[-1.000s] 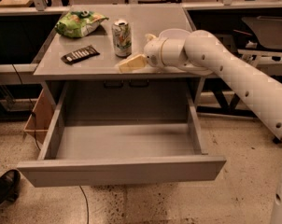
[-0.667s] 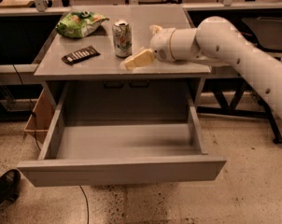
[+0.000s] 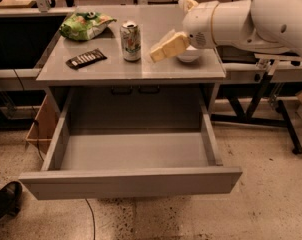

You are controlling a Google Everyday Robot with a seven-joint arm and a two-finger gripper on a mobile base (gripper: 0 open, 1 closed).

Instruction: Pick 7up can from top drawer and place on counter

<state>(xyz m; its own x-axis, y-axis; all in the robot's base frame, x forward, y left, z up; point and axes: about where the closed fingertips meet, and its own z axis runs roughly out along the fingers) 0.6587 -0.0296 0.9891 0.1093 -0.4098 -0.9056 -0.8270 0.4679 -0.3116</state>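
One 7up can [image 3: 130,40] stands upright on the grey table [image 3: 141,70], long axis vertical, near the middle of the top and well clear of the open top drawer [image 3: 133,153] below, which shows only a bare floor. The end effector [image 3: 169,46] hangs just right of the can in the view, at label height, pointing toward it across a small gap and carrying nothing; it is fully open. With the can already on the table, the coming move is probably a retreat rightward. A white bowl [image 3: 190,57] sits half hidden behind the end effector, and the arm [image 3: 251,19] is cut off at the right edge
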